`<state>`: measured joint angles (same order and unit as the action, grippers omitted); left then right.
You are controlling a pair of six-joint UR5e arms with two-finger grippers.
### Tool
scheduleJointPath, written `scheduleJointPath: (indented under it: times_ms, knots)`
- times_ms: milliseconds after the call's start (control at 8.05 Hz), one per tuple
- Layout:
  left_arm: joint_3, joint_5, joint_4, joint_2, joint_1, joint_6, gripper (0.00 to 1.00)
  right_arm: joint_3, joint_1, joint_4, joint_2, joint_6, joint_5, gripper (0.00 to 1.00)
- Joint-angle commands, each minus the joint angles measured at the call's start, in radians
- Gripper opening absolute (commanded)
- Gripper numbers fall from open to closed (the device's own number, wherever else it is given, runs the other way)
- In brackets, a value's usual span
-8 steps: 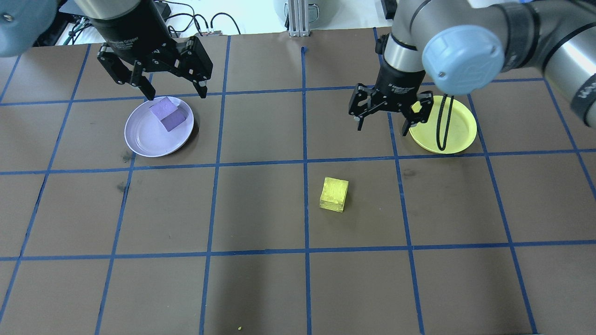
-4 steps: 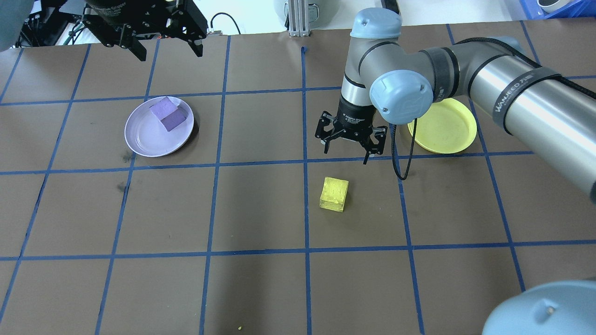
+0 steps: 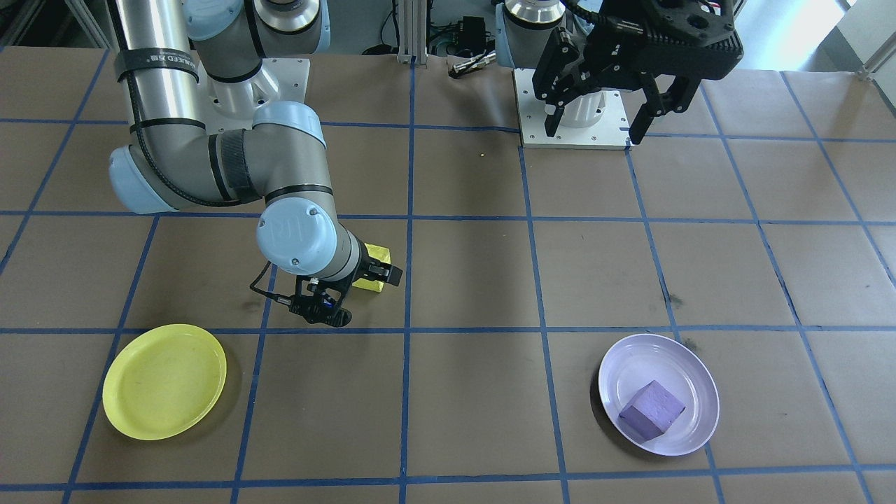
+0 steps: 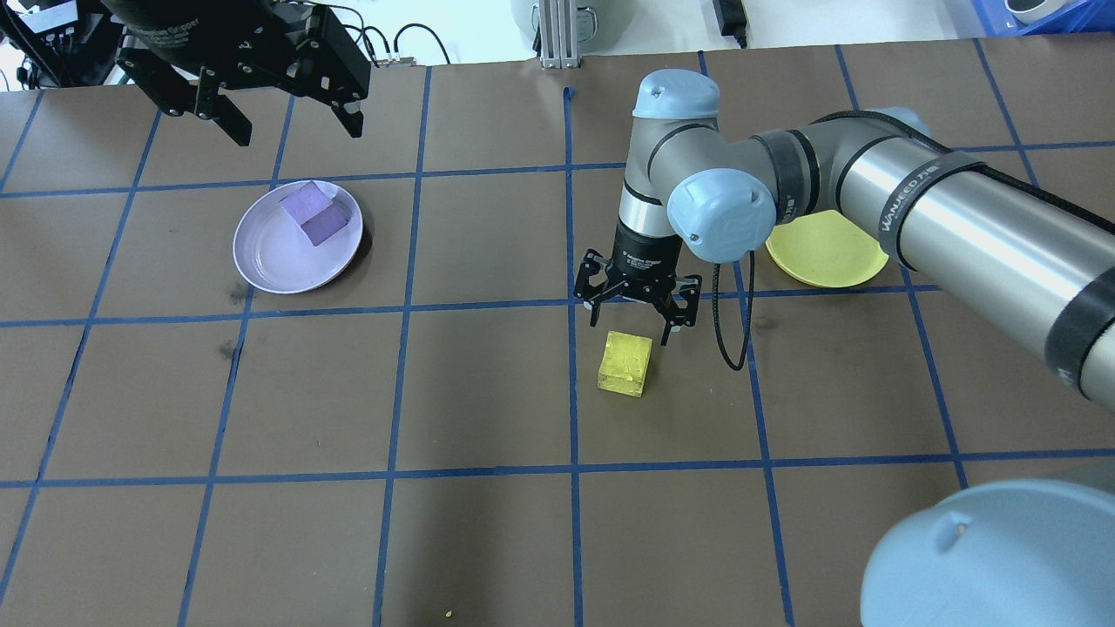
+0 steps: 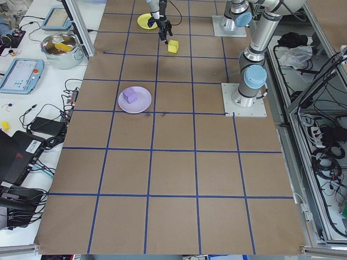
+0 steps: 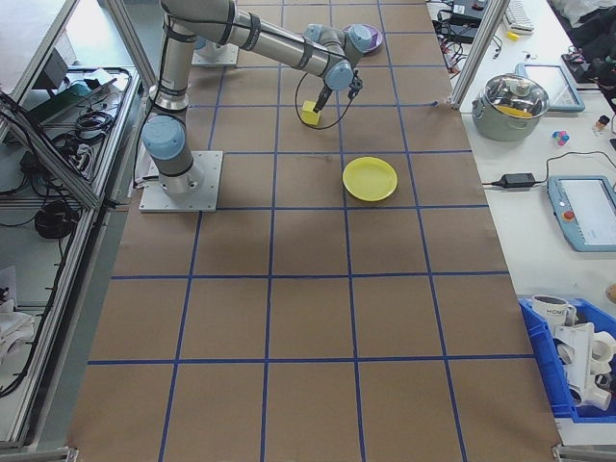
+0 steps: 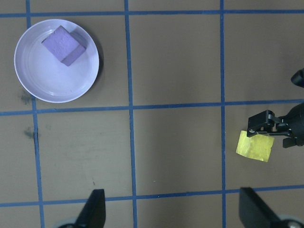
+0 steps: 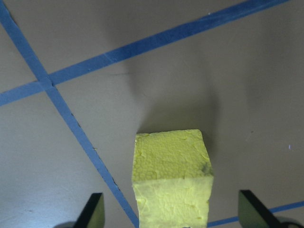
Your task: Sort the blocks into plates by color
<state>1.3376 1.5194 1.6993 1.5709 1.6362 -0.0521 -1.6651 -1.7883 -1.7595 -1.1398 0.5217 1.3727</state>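
The yellow block (image 4: 625, 363) lies on the brown table near the middle, shown close up in the right wrist view (image 8: 171, 178). My right gripper (image 4: 633, 326) hangs open just above its far side, one finger to each side, not touching it. The yellow plate (image 4: 827, 257) sits behind it to the right, holding nothing. The purple block (image 4: 314, 216) rests in the lavender plate (image 4: 261, 261). My left gripper (image 4: 298, 135) is open and raised behind that plate, with nothing in it.
Blue tape lines grid the table. A black cable loop (image 4: 727, 331) hangs from the right wrist beside the yellow block. The arm's base plate (image 3: 574, 133) stands at the robot's edge. A pot (image 5: 60, 46) and tablets sit on a side table.
My right gripper has moved from beside the yellow plate toward the centre and down over the yellow block. My left gripper has risen.
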Motion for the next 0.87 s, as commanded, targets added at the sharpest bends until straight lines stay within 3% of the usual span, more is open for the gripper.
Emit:
scheduleJointPath:
  times_ms: [0,373,497,621,745]
  knots:
    - [0.006,0.001,0.069,-0.014,-0.004,0.001,1.00,-0.050,-0.011,-0.018,0.012,-0.028,0.002,1.00]
    - [0.008,-0.001,0.071,-0.015,-0.006,0.040,1.00,-0.070,-0.011,-0.049,0.026,-0.034,0.000,1.00]
    - [0.009,0.001,0.071,-0.015,-0.004,0.040,1.00,-0.070,-0.011,-0.078,0.029,-0.032,-0.001,0.73]
    - [0.008,0.002,0.071,-0.015,-0.006,0.040,1.00,-0.068,-0.011,-0.109,0.035,-0.022,0.000,0.30]
    - [0.012,0.002,0.071,-0.022,-0.006,0.040,1.00,-0.070,-0.011,-0.161,0.038,-0.019,-0.004,0.00]
